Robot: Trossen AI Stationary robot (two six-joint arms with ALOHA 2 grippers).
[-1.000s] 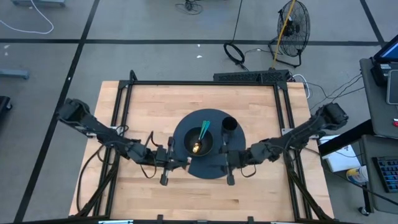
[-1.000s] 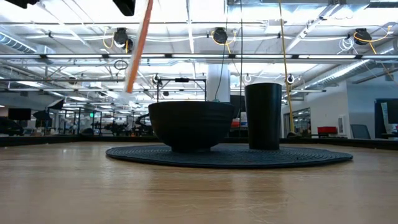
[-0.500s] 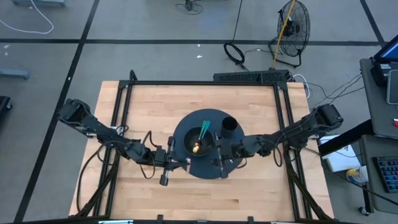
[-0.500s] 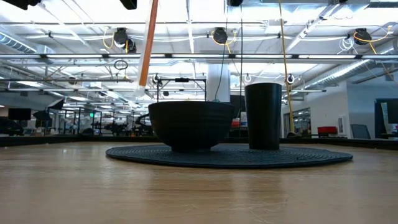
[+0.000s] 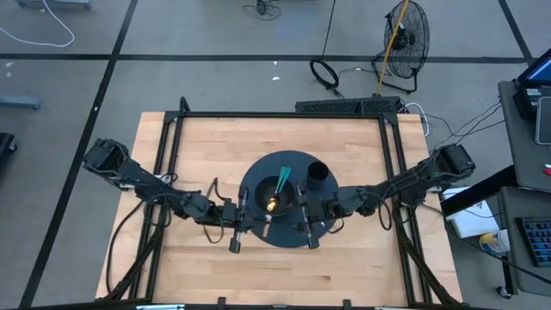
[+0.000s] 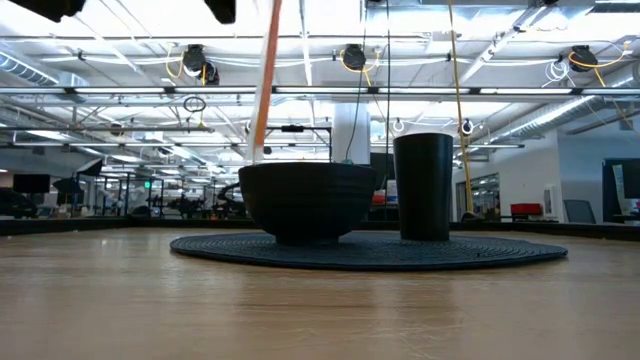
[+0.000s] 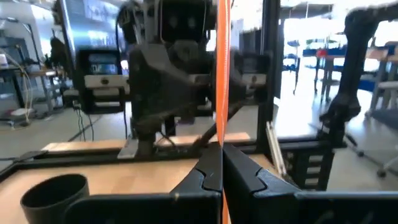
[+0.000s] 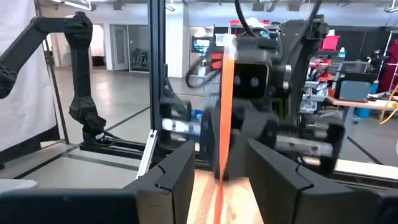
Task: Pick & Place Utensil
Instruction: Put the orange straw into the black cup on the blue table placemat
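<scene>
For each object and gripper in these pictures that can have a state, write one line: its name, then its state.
Orange utensil: held upright, tip hanging just above the bowl's rim.
Left gripper: shut on the orange utensil, above the table.
Right gripper: open, over the mat's front edge.
Bowl: upright on the mat, holding teal utensils.
Cup: upright on the mat beside the bowl.
Mat: lying flat on the table.

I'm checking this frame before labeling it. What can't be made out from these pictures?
- Orange utensil: low view, its top and the left end effector holding it are cut off by the upper edge.
- Utensil's lower end: hidden behind the bowl; whether it touches anything cannot be told.
- Bowl contents: high view, the teal items and yellowish piece are too small to identify.
- Right end effector: open; the utensil between looks blurred.
</scene>
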